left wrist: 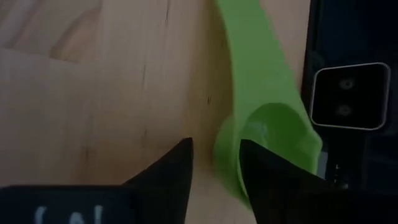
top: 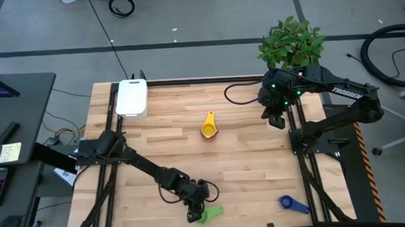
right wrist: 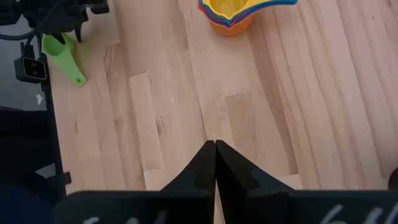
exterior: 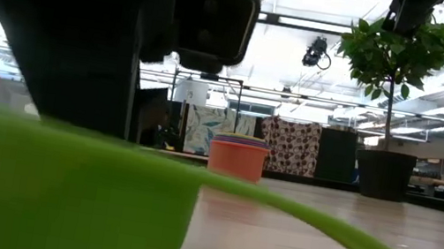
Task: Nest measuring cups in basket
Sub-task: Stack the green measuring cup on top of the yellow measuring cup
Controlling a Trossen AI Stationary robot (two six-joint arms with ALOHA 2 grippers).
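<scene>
measuring cups lie scattered, none in the basket yet. nearest, the green cup (left wrist: 267, 143) sits at the near edge of the desk (top: 246, 166), right under my left gripper (left wrist: 214, 171). my left gripper's fingers are spread and straddle the near rim of its bowl: one finger rests inside the bowl, the other outside on the bare wood, so i judge the pinch is closing but not made. its handle runs straight out from the bowl, away from my wrist, so the long axis lies roughly in line with my reach. my left arm is by far the nearer to it.

farther along that edge, the dark blue cup (top: 292, 204) lies well apart to the right. at mid desk stands a nested stack, yellow cup (top: 209, 124) uppermost. my right gripper (right wrist: 215, 152), fingers pressed together and empty, hangs over the far right side of the desk, waiting. the white basket (top: 132, 98) lies at the far left corner.
</scene>
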